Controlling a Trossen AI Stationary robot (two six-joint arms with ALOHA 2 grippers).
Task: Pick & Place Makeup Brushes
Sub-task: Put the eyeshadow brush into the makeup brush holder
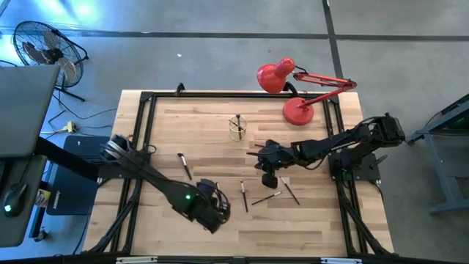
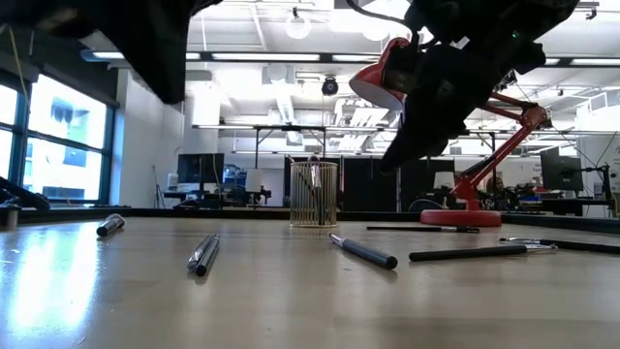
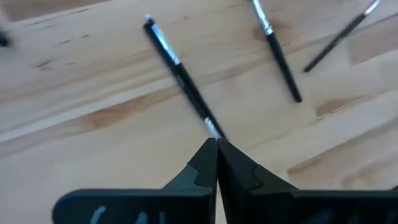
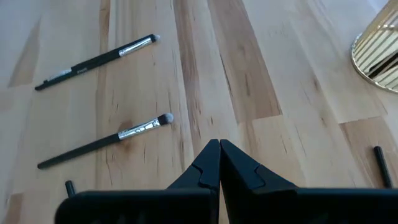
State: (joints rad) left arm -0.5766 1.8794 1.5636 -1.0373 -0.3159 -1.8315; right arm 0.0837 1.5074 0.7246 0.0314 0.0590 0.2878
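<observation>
Several thin dark makeup brushes lie flat on the wooden table: one at the left (image 1: 185, 166) and three near the middle (image 1: 244, 196), (image 1: 265, 198), (image 1: 290, 191). My left gripper (image 1: 218, 210) is shut and empty above the near middle. In its wrist view (image 3: 216, 144) a silver-ferruled brush (image 3: 180, 74) lies on the table just beyond the fingertips. My right gripper (image 1: 267, 178) is shut and empty above the table, over the three brushes. Its wrist view (image 4: 219, 144) shows four brushes (image 4: 96, 59), (image 4: 106, 142). Both grippers hang well above the table in the low view (image 2: 436, 97).
A gold wire cup (image 1: 237, 127) stands at the far middle of the table, with thin dark sticks inside; it also shows in the low view (image 2: 314, 194). A red desk lamp (image 1: 297, 110) stands at the far right. A black frame (image 1: 146, 99) runs round the table.
</observation>
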